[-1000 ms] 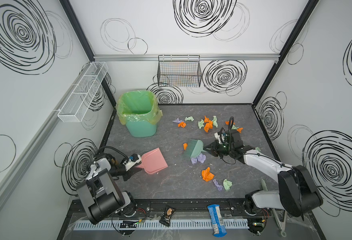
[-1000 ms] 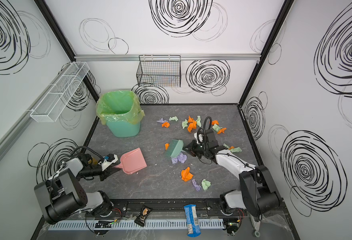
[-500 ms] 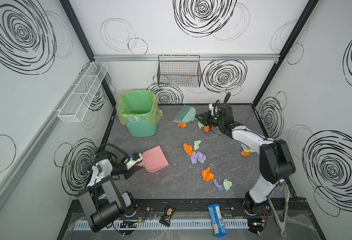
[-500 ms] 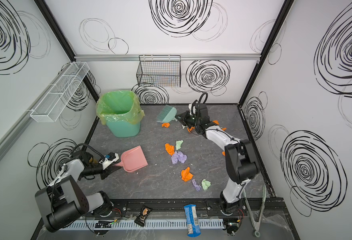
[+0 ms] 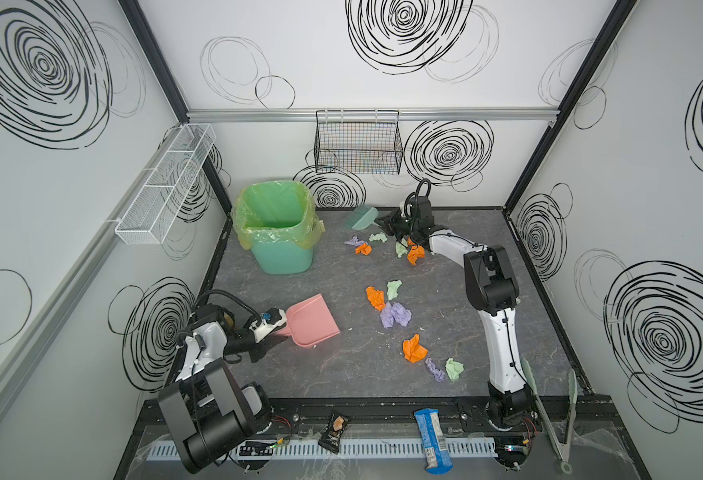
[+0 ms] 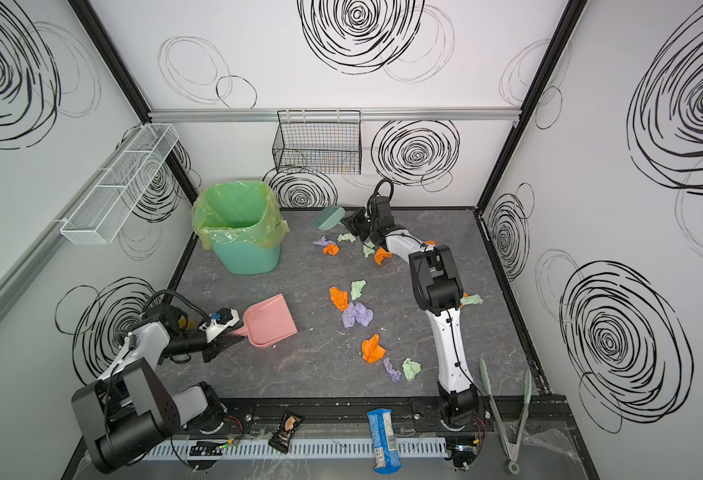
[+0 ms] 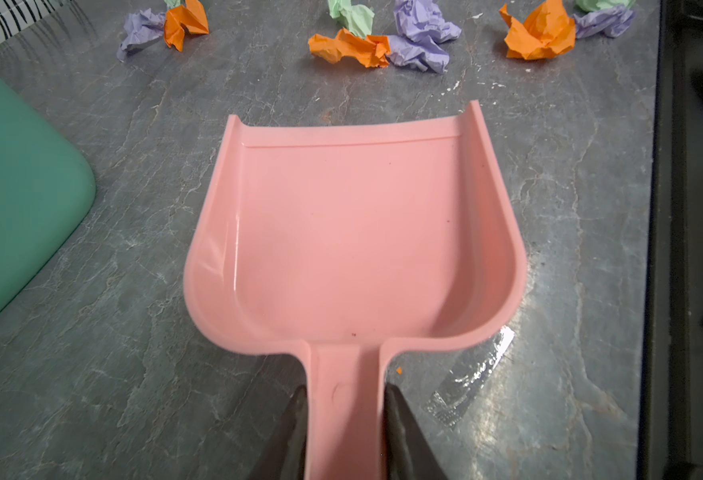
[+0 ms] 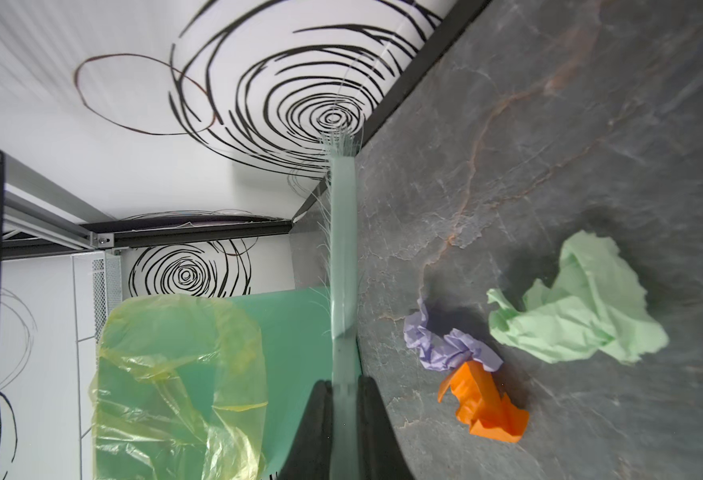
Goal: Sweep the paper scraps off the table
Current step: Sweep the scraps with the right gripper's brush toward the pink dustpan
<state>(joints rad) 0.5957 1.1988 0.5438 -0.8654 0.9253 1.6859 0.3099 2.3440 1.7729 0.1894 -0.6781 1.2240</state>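
I count my one dustpan (image 5: 311, 320), my one brush (image 5: 362, 217), one bin (image 5: 283, 259), one tongs (image 5: 543, 411), two snack packets (image 5: 433, 440) and at least a dozen paper scraps (image 5: 414, 348).

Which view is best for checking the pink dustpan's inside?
Left wrist view: the pink dustpan fills the frame, visibly empty, handle clamped in the left gripper. Both top views show it small and from above. The right wrist view misses it.

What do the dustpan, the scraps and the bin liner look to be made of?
Dustpan: likely moulded pink plastic, smooth and semi-glossy, with highlights along its curved walls.
Scraps: thin coloured paper, matte, sharply creased.
Bin liner: probably thin yellowish plastic film, wrinkled and shiny; the green bin shows through it.
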